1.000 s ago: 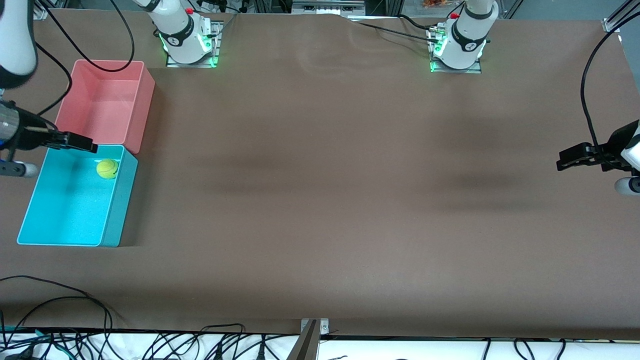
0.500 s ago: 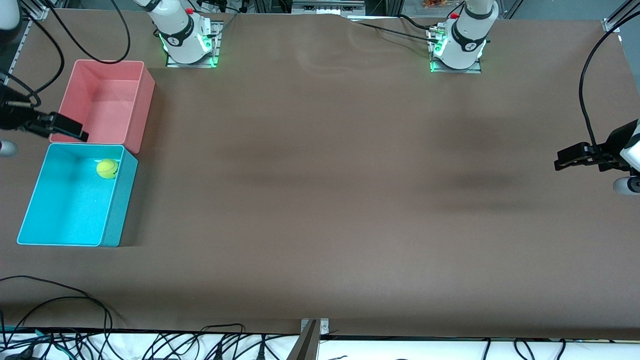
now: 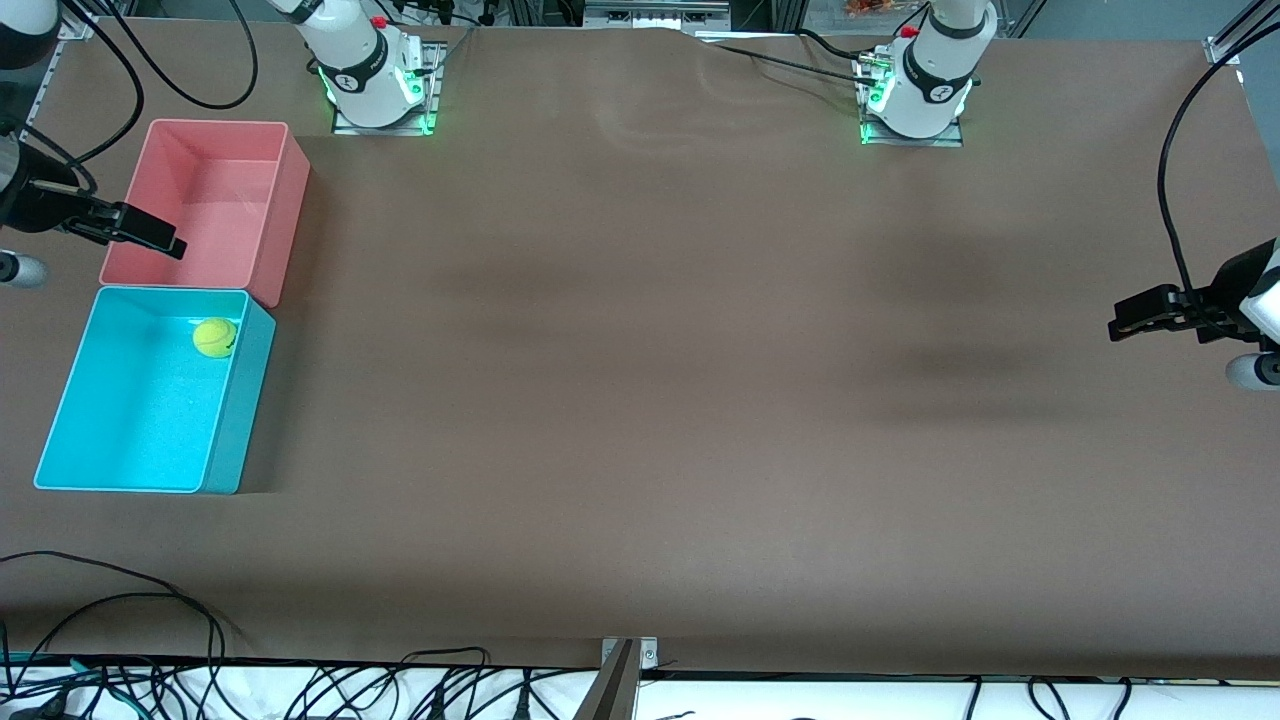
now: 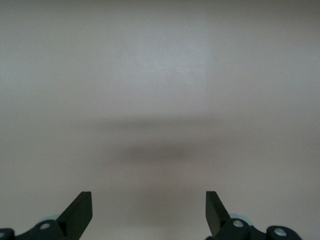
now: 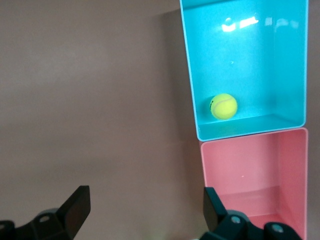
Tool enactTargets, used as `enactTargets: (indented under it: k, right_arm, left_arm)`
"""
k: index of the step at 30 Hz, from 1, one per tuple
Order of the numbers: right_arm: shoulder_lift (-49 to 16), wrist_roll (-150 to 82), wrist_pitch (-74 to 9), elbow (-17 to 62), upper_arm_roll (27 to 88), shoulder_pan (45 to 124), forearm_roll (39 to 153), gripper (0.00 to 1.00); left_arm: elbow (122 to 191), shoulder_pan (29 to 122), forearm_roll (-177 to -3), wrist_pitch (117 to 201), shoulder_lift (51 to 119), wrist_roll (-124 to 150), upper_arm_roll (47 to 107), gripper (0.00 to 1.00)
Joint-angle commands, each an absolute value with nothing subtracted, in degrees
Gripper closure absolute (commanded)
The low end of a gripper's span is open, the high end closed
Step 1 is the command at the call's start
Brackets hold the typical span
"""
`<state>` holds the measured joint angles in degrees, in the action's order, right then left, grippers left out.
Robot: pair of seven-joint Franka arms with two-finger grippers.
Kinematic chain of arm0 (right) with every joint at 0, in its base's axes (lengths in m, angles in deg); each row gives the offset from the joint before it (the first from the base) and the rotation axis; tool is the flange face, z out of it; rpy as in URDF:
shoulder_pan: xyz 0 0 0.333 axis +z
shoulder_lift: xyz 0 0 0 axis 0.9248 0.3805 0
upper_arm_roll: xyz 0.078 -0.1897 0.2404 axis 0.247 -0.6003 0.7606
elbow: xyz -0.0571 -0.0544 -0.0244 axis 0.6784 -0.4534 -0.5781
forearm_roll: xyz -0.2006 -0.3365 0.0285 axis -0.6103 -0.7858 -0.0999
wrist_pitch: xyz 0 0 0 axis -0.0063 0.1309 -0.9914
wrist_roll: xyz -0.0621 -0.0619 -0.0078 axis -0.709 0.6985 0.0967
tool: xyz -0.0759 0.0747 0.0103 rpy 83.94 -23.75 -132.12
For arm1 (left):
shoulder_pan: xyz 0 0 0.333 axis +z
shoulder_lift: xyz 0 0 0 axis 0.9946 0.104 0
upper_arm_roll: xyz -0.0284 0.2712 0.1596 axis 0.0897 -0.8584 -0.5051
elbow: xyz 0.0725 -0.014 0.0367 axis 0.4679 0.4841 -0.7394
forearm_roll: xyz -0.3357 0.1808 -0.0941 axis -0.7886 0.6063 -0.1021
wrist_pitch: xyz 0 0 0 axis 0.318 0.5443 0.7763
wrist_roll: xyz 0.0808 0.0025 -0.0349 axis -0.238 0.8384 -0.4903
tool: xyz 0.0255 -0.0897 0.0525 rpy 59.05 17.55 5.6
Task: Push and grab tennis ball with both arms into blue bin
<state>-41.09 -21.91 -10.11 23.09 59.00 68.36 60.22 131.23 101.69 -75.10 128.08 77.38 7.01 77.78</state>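
Gaping wide and empty, left fingers (image 4: 80, 210) and right fingers (image 5: 77, 205).

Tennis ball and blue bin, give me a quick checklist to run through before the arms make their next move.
1. Tennis ball inside blue bin: ok, it lies in the corner nearest the pink bin.
2. Right gripper empty: ok, open, over the pink bin's edge.
3. Left gripper empty: ok, open, waiting over bare table at the left arm's end.
4. Blue bin upright: ok.
5. Pink bin empty: ok, nothing shows inside.
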Motion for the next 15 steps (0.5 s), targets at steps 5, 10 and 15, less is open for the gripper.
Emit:
enactTargets:
  k: [5, 10, 15]
  right_arm:
    - [-42.5, -20.5, -10.6, 22.7, 62.7, 66.8, 58.5, 0.00]
    - [-41.4, -20.0, -10.7, 20.9, 62.0, 67.5, 58.8, 0.00]
    - [-39.3, -20.0, -11.0, 18.4, 61.2, 68.7, 59.1, 0.00]
  left_arm:
    - [130.6, 101.8, -76.1, 127.0, 77.0, 5.8, 77.9, 0.00]
    - [130.6, 101.1, -76.0, 127.0, 77.0, 5.8, 77.4, 0.00]
    - [131.3, 94.2, -76.2, 126.9, 75.3, 5.6, 69.6, 0.00]
